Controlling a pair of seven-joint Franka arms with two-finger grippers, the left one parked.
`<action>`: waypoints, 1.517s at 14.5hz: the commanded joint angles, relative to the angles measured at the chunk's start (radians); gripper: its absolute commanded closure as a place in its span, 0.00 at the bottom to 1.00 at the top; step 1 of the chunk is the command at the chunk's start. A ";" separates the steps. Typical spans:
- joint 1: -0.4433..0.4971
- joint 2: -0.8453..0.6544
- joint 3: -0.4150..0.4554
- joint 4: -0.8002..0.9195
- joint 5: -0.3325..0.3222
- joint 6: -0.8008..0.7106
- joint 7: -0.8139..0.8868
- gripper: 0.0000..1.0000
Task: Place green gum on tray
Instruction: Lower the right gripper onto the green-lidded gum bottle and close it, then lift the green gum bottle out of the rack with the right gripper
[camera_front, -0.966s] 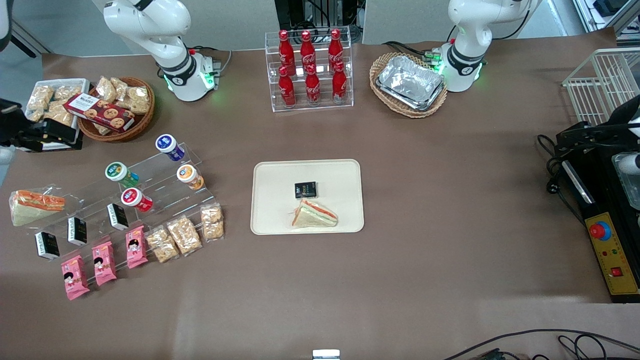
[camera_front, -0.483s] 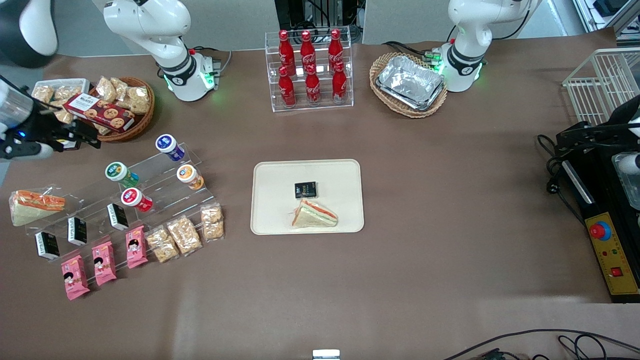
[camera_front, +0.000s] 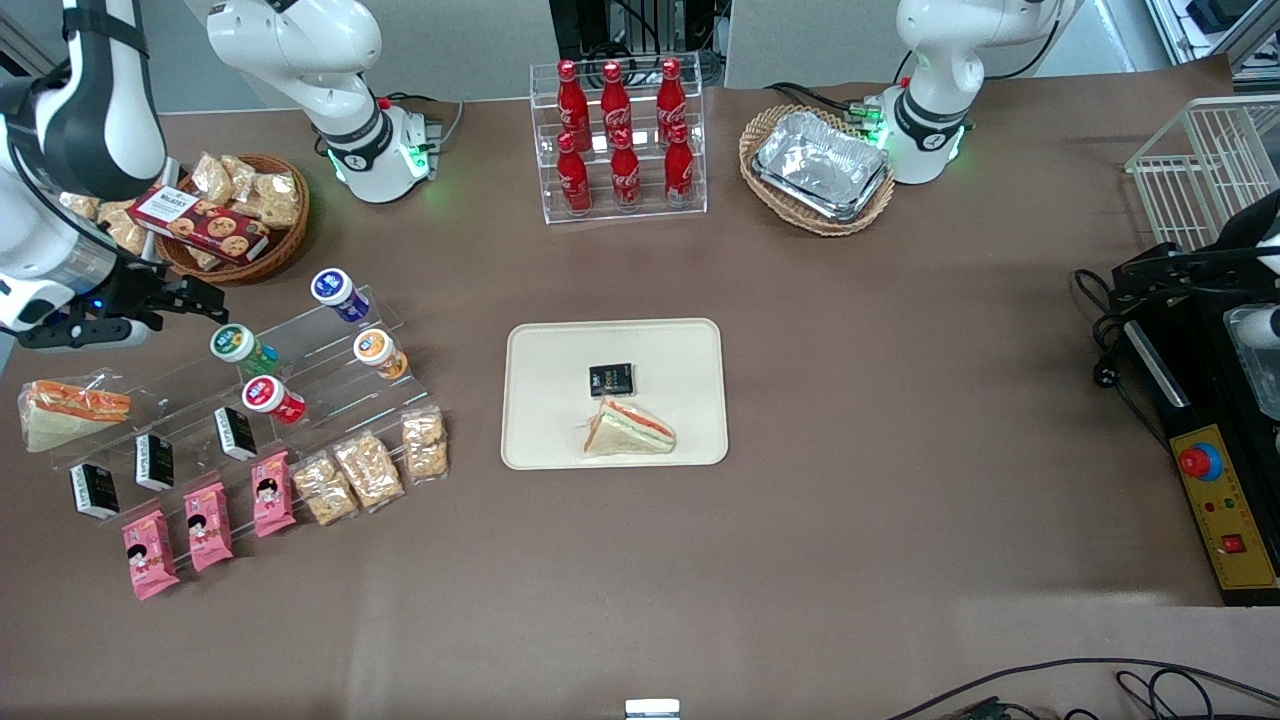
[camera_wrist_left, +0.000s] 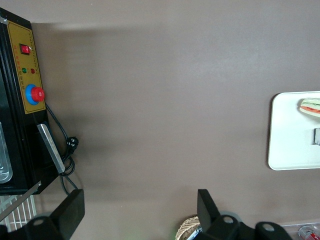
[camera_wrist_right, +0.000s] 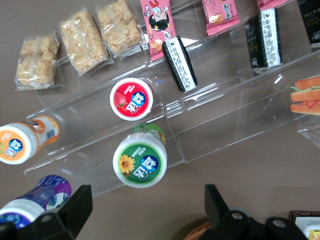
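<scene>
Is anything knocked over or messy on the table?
Nothing stands out. The green gum sits on its clear stand, the tray lies flat, and the open gripper hovers beside the gum.

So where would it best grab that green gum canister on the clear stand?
Probably by the round sides just under the white lid of the green gum, coming from above: it leans on the clear stepped stand lid-up, with gaps between it and the neighbouring canisters. The open gripper hovers beside it.
</scene>
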 joint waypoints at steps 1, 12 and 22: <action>0.004 0.001 -0.001 -0.072 -0.015 0.102 -0.009 0.00; 0.015 0.087 0.001 -0.099 -0.014 0.206 -0.009 0.15; 0.011 0.070 -0.002 0.051 0.006 -0.012 -0.079 0.47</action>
